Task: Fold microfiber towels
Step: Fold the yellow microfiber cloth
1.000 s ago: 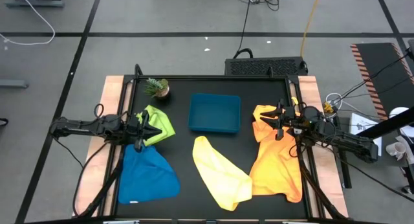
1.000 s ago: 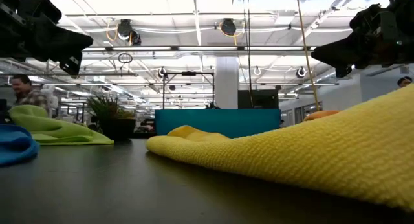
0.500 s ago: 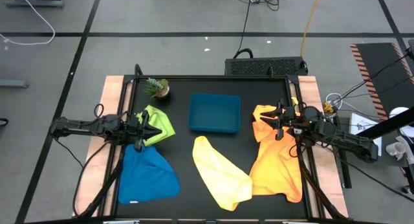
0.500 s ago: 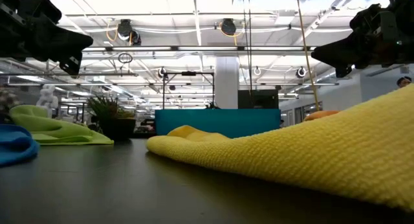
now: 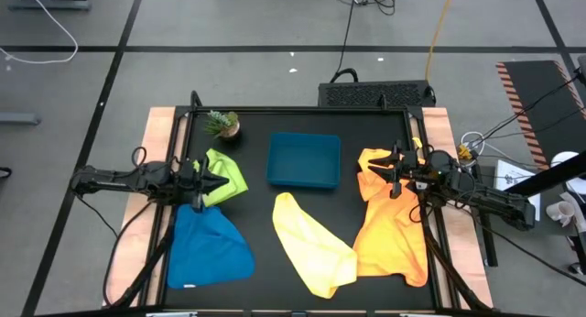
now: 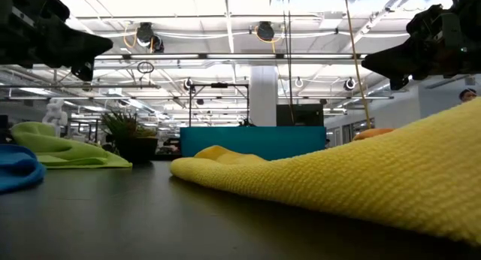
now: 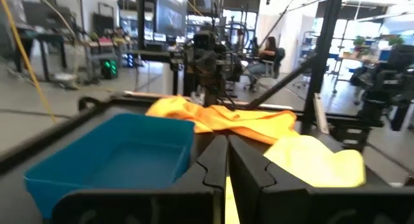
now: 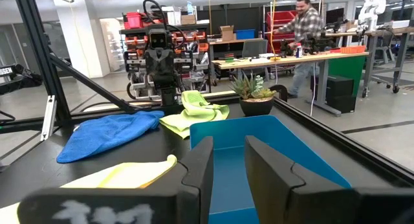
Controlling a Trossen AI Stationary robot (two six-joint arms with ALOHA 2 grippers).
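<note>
The black tabletop (image 5: pixel 302 285) carries four loose towels, a teal tray (image 5: pixel 304 160) and a small potted plant (image 5: pixel 222 124).

Left side: the lime green towel (image 5: pixel 224 177) lies crumpled near the left edge, with the blue towel (image 5: pixel 209 246) spread flat just in front of it. The left claw (image 5: pixel 218 181) hovers above the lime green towel, its fingers (image 7: pixel 213 160) pressed together and holding nothing.

Centre: the yellow towel (image 5: pixel 313 244) lies in a long diagonal heap in front of the tray, touching the orange cloth at its right edge. In the low view the yellow towel fills the foreground.

Right side: one orange towel (image 5: pixel 373 161) is bunched beside the tray and spreads toward the front edge. The right claw (image 5: pixel 371 173) hovers above the bunched orange towel. Its fingers (image 8: pixel 198 160) stand slightly apart with an empty gap between them; no cloth is pinched.

Beyond the tabletop, a person (image 8: pixel 306 20) stands at a workbench in the room.
</note>
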